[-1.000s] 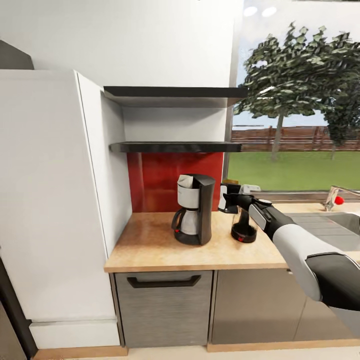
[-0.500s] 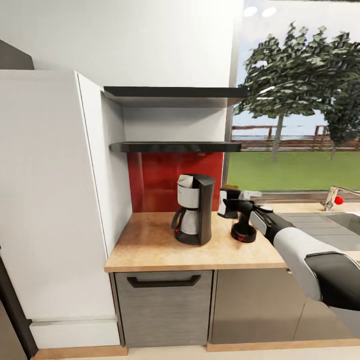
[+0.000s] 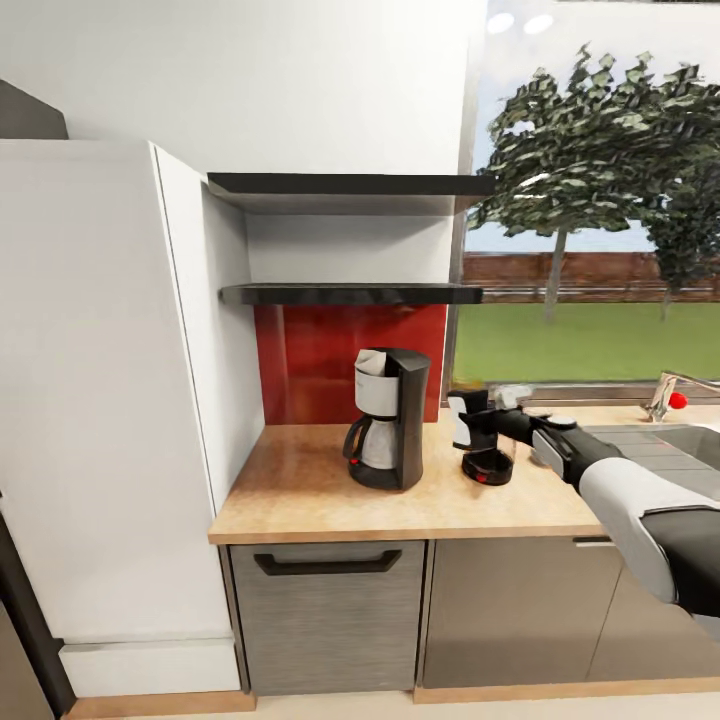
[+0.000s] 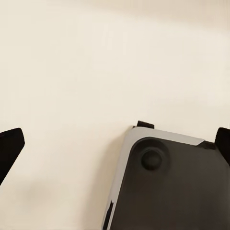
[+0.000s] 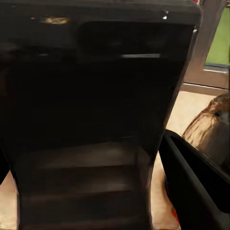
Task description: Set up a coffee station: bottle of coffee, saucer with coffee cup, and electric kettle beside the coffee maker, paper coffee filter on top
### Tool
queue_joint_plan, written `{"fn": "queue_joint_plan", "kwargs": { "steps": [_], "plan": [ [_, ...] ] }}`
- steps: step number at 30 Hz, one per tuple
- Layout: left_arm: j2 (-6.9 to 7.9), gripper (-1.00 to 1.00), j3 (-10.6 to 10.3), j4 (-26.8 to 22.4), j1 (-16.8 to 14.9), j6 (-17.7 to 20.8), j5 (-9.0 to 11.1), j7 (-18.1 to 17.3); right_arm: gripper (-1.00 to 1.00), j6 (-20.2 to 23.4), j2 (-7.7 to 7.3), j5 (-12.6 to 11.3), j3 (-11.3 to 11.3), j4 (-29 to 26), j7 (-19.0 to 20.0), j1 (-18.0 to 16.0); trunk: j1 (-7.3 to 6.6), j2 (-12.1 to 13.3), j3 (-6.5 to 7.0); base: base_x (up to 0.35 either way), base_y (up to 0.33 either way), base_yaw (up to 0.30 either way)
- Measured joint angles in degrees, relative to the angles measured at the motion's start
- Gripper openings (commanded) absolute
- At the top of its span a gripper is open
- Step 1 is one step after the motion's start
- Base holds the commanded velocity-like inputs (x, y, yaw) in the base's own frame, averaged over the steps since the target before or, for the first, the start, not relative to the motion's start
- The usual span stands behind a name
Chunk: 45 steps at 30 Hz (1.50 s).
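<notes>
Right of frame centre, the right gripper is clamped on the bottle of coffee, carrying it upright above the kitchen countertop. The coffee maker stands just left (nearest arm: right).

In the head view, the right pincer with the bottle of coffee moved to the right and a little lower in the frame, away from the coffee maker. The right arm drew back toward the right edge. The electric kettle, earlier partly covered by the arm, showed more of its base on the desk.
</notes>
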Motion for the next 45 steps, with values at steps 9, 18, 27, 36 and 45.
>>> {"fn": "queue_joint_plan", "kwargs": {
  "steps": [9, 18, 27, 36, 45],
  "plan": [
    [0.0, 1.0, 0.0, -0.44, 0.0, 0.0, 0.0, 0.0, -1.0, -2.88, 0.11, 1.13, -0.05, 4.58, 0.04, 0.01, 0.0, 0.0, 0.0, 0.0, 0.0, 0.0],
    [0.0, 1.0, 0.0, -1.64, 0.0, 0.0, 0.02, 0.0, -1.0, -3.69, 0.42, 1.09, 0.01, 8.1, 6.84, 0.03, 0.0, 0.0, 0.0, 0.0, 0.0, 0.0],
    [0.0, 1.0, 0.0, -1.65, 0.0, 0.07, 0.01, 0.18, -1.0, -3.97, 0.75, 1.04, -0.18, 10.25, 7.19, 0.05, 0.01, 0.01, 0.01, -0.029, 0.027, 0.0],
    [0.0, 1.0, -0.01, -1.65, 0.0, 0.06, 0.01, 0.21, -1.0, -3.97, 0.75, 1.04, -0.14, 10.36, 7.2, 0.06, 0.0, 0.01, 0.01, -0.075, 0.246, 0.0],
    [0.0, 1.0, -0.01, -1.66, -0.02, 0.07, 0.01, 0.21, -1.0, -3.97, 0.75, 1.01, -0.04, 10.37, 7.17, 0.07, 0.0, 0.01, 0.01, -0.001, 0.327, 0.0]
  ]
}}
